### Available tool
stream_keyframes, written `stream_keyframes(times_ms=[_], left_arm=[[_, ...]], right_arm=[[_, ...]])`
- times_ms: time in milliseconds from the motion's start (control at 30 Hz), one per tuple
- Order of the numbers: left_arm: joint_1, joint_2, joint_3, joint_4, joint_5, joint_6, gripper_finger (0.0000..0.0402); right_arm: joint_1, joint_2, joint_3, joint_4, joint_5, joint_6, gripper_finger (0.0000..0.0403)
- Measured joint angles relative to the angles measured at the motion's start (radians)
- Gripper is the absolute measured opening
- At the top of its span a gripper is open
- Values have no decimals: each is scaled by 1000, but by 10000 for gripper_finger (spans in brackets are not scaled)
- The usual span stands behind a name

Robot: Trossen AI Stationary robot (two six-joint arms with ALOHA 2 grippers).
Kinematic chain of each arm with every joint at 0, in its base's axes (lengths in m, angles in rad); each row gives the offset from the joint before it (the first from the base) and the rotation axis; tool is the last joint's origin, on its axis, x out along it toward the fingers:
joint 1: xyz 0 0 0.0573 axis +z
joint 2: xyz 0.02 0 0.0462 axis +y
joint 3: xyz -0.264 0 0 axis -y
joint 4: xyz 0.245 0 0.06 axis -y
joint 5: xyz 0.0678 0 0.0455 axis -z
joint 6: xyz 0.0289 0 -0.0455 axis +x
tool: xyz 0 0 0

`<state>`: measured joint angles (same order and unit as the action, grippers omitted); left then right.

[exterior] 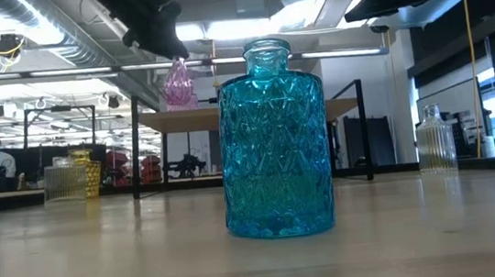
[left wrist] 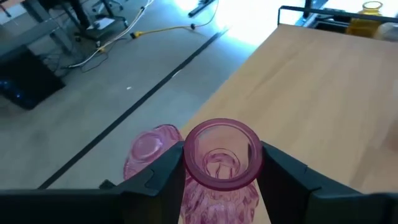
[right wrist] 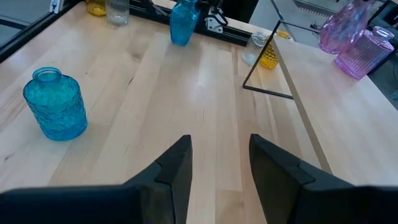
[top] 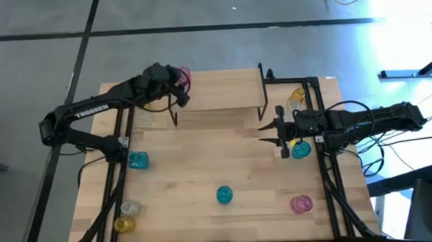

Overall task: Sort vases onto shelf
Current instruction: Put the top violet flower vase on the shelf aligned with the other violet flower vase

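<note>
My left gripper (top: 175, 84) is shut on a pink vase (left wrist: 221, 163) over the far left end of the shelf (top: 218, 91). In the low view this pink vase (exterior: 177, 83) hangs at the level of the shelf's top board (exterior: 254, 112). A second, ribbed pink vase (left wrist: 148, 150) stands on the shelf right beside it. My right gripper (right wrist: 219, 152) is open and empty, held above the table near the shelf's right legs. Loose on the table stand teal vases (top: 138, 161) (top: 224, 195), a pink vase (top: 302, 203), a clear vase (top: 130, 207) and a yellow vase (top: 123, 224). My left gripper pinches the pink vase's neck (left wrist: 198, 175), just under the rim, between its two fingers (left wrist: 163, 177). The fingers come slanting down from the table's left side. The vase is upright, its mouth up. Whether its base touches the shelf board, I cannot tell.
Under my right arm stands another teal vase (top: 301, 150), with a yellow vase (top: 296, 96) by the shelf's right legs. A clear vase (exterior: 435, 142) shows at the right in the low view. The middle of the table (top: 203, 151) is bare wood.
</note>
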<state>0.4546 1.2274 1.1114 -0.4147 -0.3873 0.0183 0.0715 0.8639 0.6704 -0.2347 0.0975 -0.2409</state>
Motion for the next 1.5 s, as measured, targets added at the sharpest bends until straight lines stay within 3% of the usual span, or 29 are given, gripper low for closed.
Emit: stream_keyframes(times_ms=[300,667,1500], left_arm=[[61,10,-4,-1,68,-12,165],[110,-1,-137,162,97,-18,165],[108,3,-143,159,91,-13,187]], right_arm=[[0,0,0,0,0,0,143],[0,2,0,-2,0,0,143],[0,65,-1,28,43,-11,143]])
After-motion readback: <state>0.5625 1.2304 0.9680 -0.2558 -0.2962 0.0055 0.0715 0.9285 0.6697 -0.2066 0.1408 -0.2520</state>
